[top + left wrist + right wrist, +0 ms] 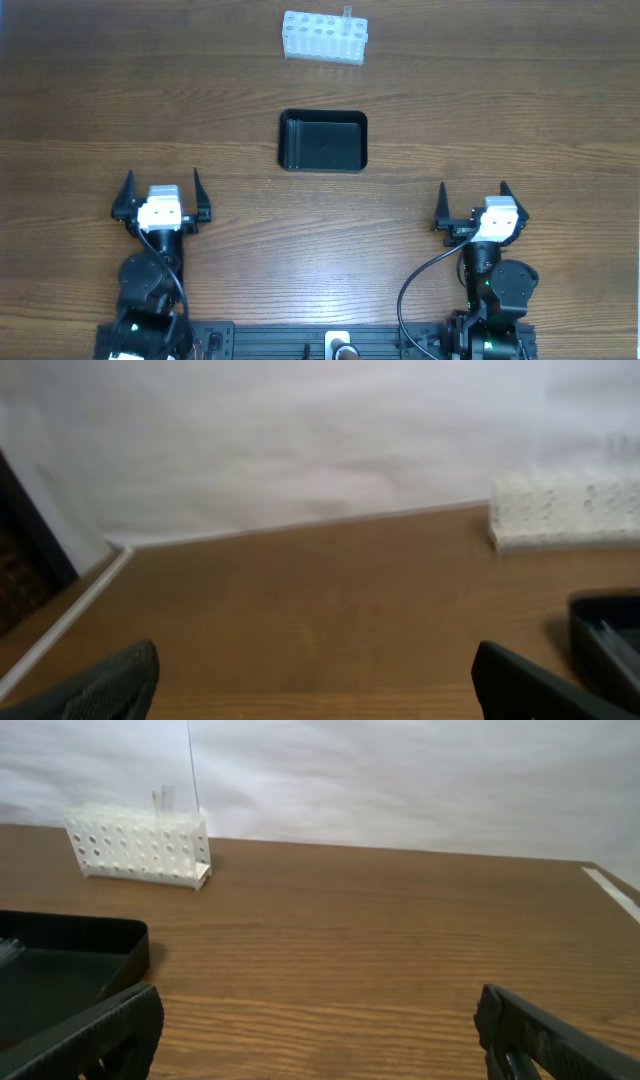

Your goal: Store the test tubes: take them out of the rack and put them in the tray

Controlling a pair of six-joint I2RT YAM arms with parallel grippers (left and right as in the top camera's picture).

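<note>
A brown wood-grain tabletop (520, 110) stretches across the workspace under soft, even light. Behind it rises a white backdrop (400, 780) (faintly creased, like sheeting or paper) that meets the table's far edge. A pale strip (60, 622) trims the side of the table, next to a dark shape (20, 560) too blurred to identify.
</note>
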